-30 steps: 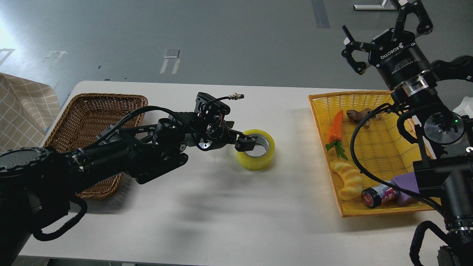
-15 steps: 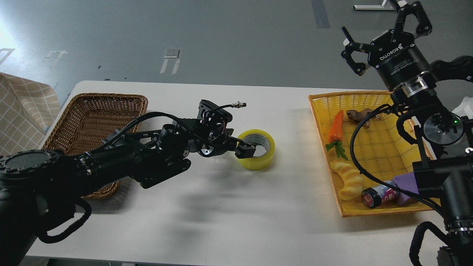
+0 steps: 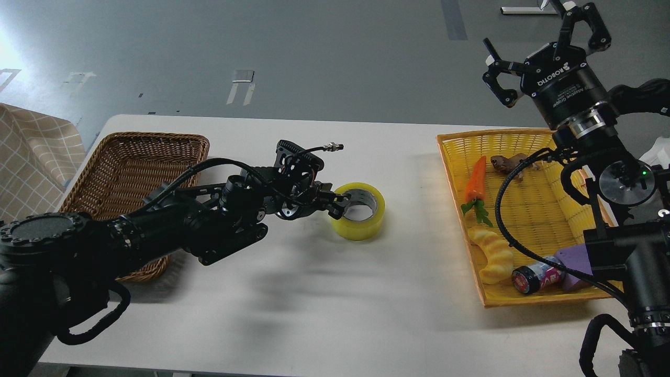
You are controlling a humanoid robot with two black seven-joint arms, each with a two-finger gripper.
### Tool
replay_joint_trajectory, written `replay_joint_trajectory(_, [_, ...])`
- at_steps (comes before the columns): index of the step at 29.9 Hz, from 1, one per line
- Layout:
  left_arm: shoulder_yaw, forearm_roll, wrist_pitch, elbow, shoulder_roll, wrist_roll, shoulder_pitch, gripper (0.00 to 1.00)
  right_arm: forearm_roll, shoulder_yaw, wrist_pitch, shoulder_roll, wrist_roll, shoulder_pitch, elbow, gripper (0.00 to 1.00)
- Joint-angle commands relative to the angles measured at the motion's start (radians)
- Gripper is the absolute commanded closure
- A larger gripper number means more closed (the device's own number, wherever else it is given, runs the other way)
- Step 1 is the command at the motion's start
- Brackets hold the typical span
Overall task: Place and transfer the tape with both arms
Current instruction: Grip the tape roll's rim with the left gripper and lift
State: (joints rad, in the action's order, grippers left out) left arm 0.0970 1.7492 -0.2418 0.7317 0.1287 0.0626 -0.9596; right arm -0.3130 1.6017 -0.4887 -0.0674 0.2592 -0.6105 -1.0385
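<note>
While left gripper (image 3: pixel 339 205) fingers pinch tape (image 3: pixel 359 211) wall, right gripper (image 3: pixel 544 50) raised, fingers spread.

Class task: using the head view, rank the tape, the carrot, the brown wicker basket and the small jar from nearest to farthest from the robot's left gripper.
Measured from the left gripper:
1. Tape: right at the jaws, mid-table.
2. Carrot: to the right, in the yellow tray.
3. Brown wicker basket: far left of the table.
4. Small jar: the tray's near edge.

The carrot and the basket's near rim are fairly close in distance.
</note>
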Motion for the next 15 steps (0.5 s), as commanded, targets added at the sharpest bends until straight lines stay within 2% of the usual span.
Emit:
replay_joint_trajectory(1, [-0.002, 0.003, 0.002, -0.014, -0.015, 0.008, -0.004, 1.0, 0.0, 0.001, 0.0, 0.0, 0.0, 0.0, 0.0, 0.01])
replay_joint_trajectory(15, [-0.022, -0.004, 0.021, 0.097, 0.064, 0.016, -0.12, 1.0, 0.0, 0.001, 0.0, 0.014, 0.0, 0.001, 0.012, 0.01])
